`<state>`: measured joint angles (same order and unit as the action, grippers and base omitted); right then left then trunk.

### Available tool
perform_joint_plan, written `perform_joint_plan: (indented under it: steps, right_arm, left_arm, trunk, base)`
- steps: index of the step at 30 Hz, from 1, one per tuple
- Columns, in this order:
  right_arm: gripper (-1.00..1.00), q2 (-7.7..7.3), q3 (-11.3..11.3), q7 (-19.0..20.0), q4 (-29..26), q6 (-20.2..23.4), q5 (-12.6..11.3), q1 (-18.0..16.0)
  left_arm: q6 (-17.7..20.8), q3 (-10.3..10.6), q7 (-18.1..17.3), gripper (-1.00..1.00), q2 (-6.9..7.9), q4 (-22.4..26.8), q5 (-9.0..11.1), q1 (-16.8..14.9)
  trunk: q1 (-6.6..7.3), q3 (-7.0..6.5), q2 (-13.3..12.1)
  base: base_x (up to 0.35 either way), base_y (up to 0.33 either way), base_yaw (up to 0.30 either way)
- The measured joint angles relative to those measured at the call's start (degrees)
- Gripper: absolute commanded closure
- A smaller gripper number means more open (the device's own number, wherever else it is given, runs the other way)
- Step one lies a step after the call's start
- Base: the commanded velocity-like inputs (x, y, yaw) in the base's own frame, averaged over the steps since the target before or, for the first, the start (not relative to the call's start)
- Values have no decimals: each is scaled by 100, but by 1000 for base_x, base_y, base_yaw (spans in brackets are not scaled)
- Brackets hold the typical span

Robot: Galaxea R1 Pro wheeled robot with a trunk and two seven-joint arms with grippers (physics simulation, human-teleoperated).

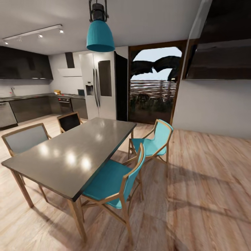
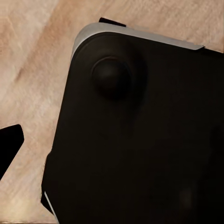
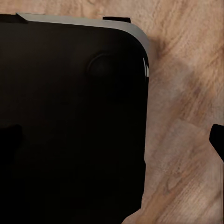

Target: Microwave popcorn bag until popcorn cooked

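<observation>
Robot base: we look down both wrist cameras onto one black, rounded base plate (image 2: 140,140), silver-edged, standing on the wooden floor (image 2: 32,60); the same plate (image 3: 70,116) shows from the right wrist.
Left claw: we see one dark fingertip (image 2: 9,144) beside the base plate; we cannot tell how wide the claw stands, nor whether it has hold of anything.
Right claw: one dark fingertip (image 3: 217,140) pokes in over the floor; here too we cannot tell its opening or any load.
Dining table: one grey, glossy table (image 1: 69,153) on wooden legs, our landmark, nearest us in the head view.
Chairs: we count four around the table, two teal ones (image 1: 115,181) and (image 1: 155,141) on its right side, one grey-backed (image 1: 24,139) and one dark-backed (image 1: 69,122) on its left side.
Lamp: one teal pendant lamp (image 1: 100,35) hangs above the table's far end.
Fridge: one steel double-door fridge (image 1: 99,85) stands beyond the table's far end.
Doorway: one wood-framed opening (image 1: 155,82) to the outside, right of the fridge.
Countertop: one grey countertop (image 1: 28,96) over dark cabinets (image 1: 29,108), far beyond the table to the left, well apart from both claws; a small yellowish thing (image 1: 56,92) sits on it, too small to name.
Oven: one built-in oven (image 1: 65,104) under that countertop.
</observation>
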<state>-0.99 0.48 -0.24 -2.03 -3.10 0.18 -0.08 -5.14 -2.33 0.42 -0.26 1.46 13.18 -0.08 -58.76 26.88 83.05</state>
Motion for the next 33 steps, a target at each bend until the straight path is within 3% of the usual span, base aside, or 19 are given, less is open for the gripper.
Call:
perform_joint_plan:
  steps: [14, 22, 28, 33]
  right_arm:
    - [-100, -6, 0, 0, 0, 4, -1, 0]
    - [-100, -6, 0, 0, 0, 8, -1, 0]
    - [-100, 2, 0, 0, 0, 1, -1, 0]
    - [-100, 3, 0, 0, 7, 1, -1, 0]
  left_arm:
    - [-3, -1, 6, -100, 18, -8, 23, 2]
    - [0, -6, 7, -100, 33, -7, 34, 0]
    - [5, -2, 6, -100, 76, -8, 445, 0]
    - [4, -1, 6, -100, 80, -8, 502, 1]
  trunk:
    - [0, 0, 0]
    - [3, 0, 0]
    - [3, 0, 0]
    - [2, 0, 0]
  base:
    - [-330, 0, 297]
    - [-52, 0, 297]
    - [0, 0, 297]
    - [-90, 0, 297]
